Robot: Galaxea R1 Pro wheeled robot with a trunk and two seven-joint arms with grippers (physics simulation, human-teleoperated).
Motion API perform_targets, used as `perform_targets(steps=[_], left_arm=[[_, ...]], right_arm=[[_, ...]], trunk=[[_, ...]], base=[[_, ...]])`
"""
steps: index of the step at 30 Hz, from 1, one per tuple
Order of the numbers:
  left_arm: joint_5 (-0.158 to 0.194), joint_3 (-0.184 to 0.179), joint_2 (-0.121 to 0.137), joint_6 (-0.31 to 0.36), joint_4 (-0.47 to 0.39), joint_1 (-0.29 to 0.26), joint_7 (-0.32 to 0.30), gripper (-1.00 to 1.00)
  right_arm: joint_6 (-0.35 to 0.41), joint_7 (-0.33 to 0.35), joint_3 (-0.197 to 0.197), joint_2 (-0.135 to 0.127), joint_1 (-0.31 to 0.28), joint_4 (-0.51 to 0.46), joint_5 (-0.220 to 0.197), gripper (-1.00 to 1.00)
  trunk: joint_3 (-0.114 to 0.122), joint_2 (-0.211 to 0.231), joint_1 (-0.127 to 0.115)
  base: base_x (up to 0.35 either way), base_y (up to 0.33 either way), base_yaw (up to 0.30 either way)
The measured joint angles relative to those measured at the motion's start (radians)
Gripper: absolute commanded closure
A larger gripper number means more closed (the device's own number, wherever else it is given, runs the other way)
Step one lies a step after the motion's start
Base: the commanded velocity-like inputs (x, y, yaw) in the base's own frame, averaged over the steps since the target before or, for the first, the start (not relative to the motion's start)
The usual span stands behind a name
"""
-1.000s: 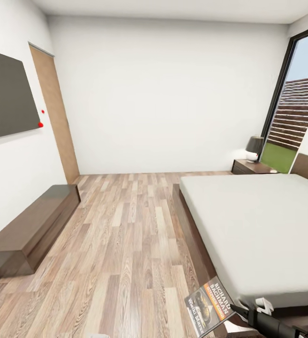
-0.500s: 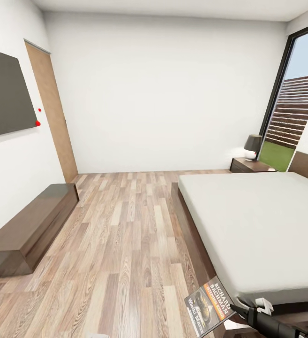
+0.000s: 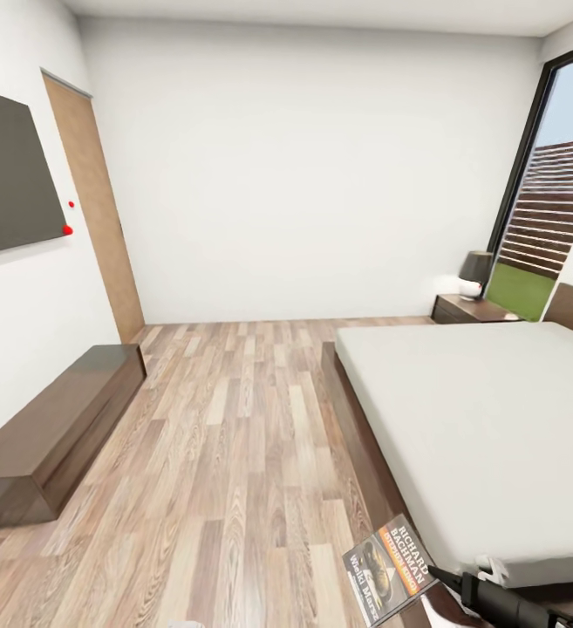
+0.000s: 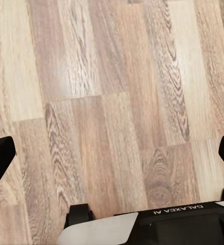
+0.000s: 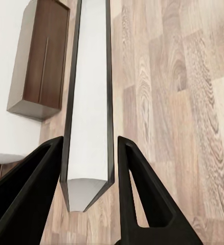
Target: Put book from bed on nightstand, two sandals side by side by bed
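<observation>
Here the left gripper (image 4: 112,153) hangs over bare floor (image 4: 117,87), its fingers spread wide and empty. Right of it, near the bed's (image 3: 487,419) foot, the right gripper (image 5: 89,168) is clenched on the book (image 3: 389,567) — thin, light and stiff enough, I judge, to carry by one edge. The right wrist view shows the white page edges between the fingers; the head view shows the cover and, far right, the nightstand (image 3: 465,310).

The bed (image 3: 487,436) sits on the right, on the floor (image 3: 234,471). The nightstand (image 3: 471,310) stands behind it with 1 lamp (image 3: 474,272) on top. A low cabinet (image 3: 51,427) lies along the left wall.
</observation>
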Motion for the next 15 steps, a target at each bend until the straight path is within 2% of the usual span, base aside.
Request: perform_targets(steps=[10,14,15], left_arm=[[0.001,0.000,-0.003,0.000,0.000,0.000,0.000,-1.00],[0.001,0.000,-0.005,0.000,0.000,0.000,0.000,-1.00],[0.001,0.000,-0.005,0.000,0.000,0.000,0.000,-1.00]], right_arm=[[0.000,-0.001,0.002,0.001,0.000,0.000,-0.001,1.00],[0.000,-0.002,0.002,0.002,0.000,0.000,-0.001,1.00],[0.000,-0.001,0.002,0.009,0.000,0.000,0.000,1.00]], trunk=[[0.000,0.000,0.000],[0.000,0.000,0.000],[0.000,0.000,0.000]], base=[[0.291,0.128,0.000],[0.325,0.024,0.000],[0.331,0.005,0.000]])
